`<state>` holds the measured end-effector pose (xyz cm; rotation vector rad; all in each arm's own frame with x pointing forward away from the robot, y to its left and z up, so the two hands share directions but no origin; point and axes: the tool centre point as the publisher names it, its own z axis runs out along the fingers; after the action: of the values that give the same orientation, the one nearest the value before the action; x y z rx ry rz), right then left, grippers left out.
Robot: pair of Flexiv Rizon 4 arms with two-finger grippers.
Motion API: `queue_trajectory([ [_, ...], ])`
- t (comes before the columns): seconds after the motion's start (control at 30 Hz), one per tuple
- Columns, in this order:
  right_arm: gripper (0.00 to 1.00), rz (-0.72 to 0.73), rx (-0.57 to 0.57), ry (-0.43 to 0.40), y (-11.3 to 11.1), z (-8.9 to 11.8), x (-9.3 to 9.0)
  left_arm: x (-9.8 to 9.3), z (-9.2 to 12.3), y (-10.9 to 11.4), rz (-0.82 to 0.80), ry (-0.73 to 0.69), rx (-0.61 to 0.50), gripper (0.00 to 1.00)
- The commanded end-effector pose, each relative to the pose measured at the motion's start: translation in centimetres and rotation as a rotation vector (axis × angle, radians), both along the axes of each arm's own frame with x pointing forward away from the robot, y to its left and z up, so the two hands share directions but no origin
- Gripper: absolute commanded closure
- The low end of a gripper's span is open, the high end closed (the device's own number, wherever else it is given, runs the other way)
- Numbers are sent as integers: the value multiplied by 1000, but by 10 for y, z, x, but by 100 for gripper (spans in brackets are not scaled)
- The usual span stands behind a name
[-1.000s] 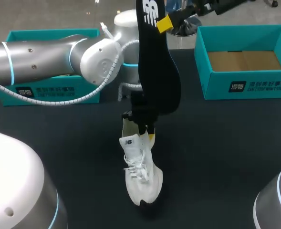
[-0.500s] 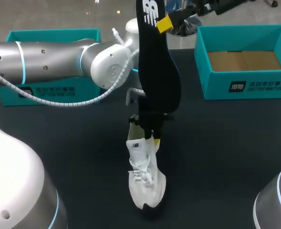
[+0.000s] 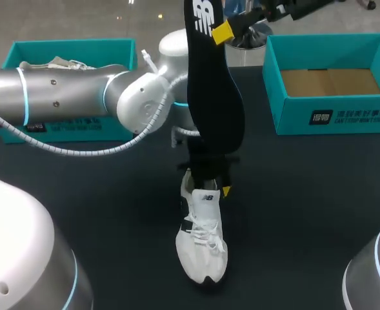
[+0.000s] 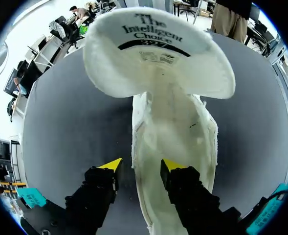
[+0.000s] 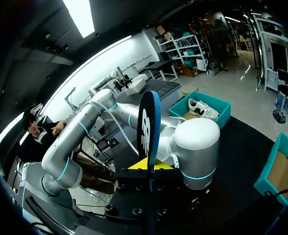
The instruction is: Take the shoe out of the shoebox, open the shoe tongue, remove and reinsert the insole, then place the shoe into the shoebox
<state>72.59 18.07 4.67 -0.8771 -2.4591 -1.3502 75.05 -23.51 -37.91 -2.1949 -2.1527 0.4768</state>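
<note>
Insole out of shoe, shoe on table.
Right gripper [image 5: 146,165] is clamped on the black insole [image 5: 148,122], held upright above the white shoe [image 3: 202,242]. The shoe stands sole-down on the table [image 3: 306,194]. Left gripper [image 4: 140,169] sits at its heel collar; it is opening to let go of the shoe.

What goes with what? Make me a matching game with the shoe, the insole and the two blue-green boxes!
Things:
1. white shoe
2. black insole
3. shoebox on the right
4. shoebox on the left

States:
A. holds another shoe
B. lies on the dark table
C. shows only its brown bottom
D. held up in the air by the right end effector

Pairs: 1-B, 2-D, 3-C, 4-A
</note>
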Motion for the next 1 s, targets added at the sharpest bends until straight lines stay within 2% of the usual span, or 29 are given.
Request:
queue_trajectory([
  [0.03,100,0,-2,2,1,0,1,-1,9,15,78,-6,-159,0],
  [0.17,100,0,-2,2,1,0,1,12,29,22,227,21,-354,0],
  [0.37,100,0,-2,2,1,0,1,34,69,56,434,198,-642,0],
  [0.47,100,0,-2,2,1,0,1,40,86,66,523,311,-797,0],
  [0.57,100,0,-2,2,1,0,1,44,98,76,567,376,-907,0],
  [0.77,100,0,-2,2,1,0,1,42,110,85,544,427,-1009,0],
  [1.0,100,0,-2,2,1,0,1,42,110,85,544,427,-1009,0],
])
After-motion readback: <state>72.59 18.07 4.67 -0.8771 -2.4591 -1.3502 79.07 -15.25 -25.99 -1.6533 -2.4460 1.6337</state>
